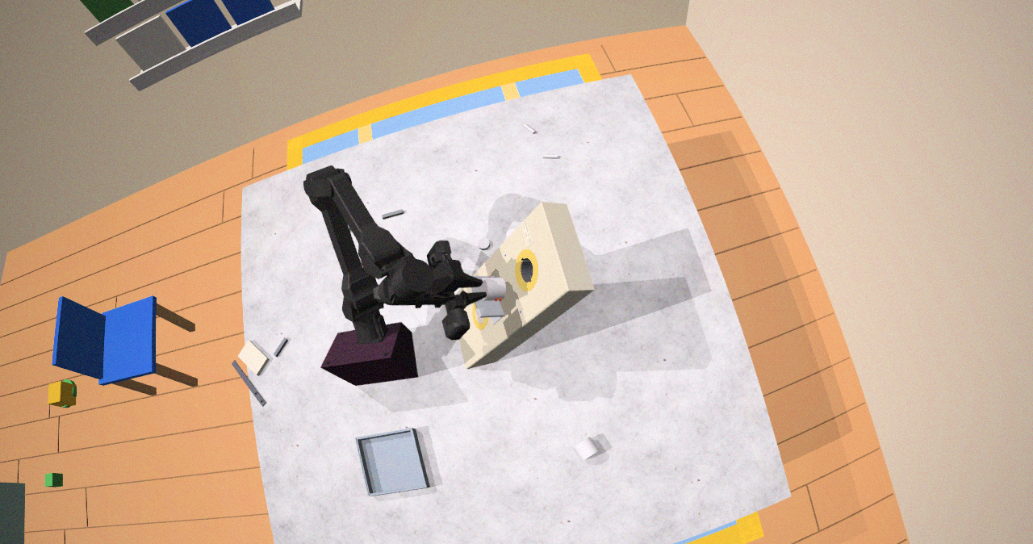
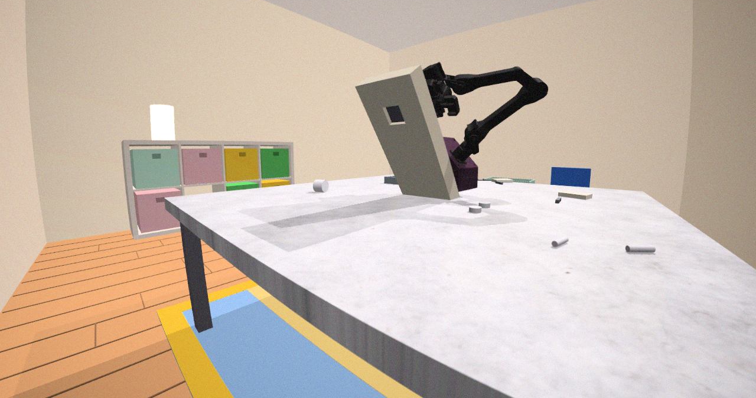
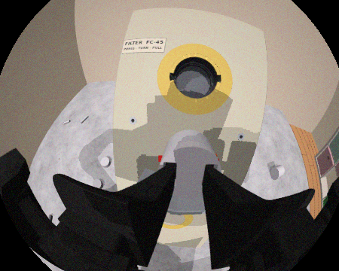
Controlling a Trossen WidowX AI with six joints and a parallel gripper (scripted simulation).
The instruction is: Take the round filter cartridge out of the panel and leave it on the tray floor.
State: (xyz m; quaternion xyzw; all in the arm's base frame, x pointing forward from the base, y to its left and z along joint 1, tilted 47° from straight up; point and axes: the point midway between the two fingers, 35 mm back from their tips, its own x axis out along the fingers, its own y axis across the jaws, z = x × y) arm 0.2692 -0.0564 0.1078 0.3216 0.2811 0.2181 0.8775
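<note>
The round grey filter cartridge (image 1: pixel 493 287) (image 3: pixel 188 150) is out of the panel, with small red marks on its sides. My gripper (image 1: pixel 482 288) (image 3: pixel 190 168) is shut on it, fingertips at its near end. In the exterior view the panel hides the cartridge. The cream service panel (image 1: pixel 554 281) (image 2: pixel 409 152) (image 3: pixel 237 49) leans on the table. Its upper socket, inside a yellow ring (image 1: pixel 535 281) (image 3: pixel 166 80), stands empty with a notch on each side. The cartridge is in front of the panel face, below that socket. The blue-grey tray (image 1: pixel 393 461) has nothing visible on its floor.
A grey block (image 1: pixel 491 309) juts from the panel below the cartridge, beside a lower yellow ring (image 1: pixel 476 317) (image 3: pixel 173 226). A white cylinder (image 1: pixel 587 447) (image 2: pixel 320 185) (image 3: pixel 276 172) lies on the table. Small grey discs (image 2: pixel 475 209) (image 3: pixel 105 162) lie beside the panel.
</note>
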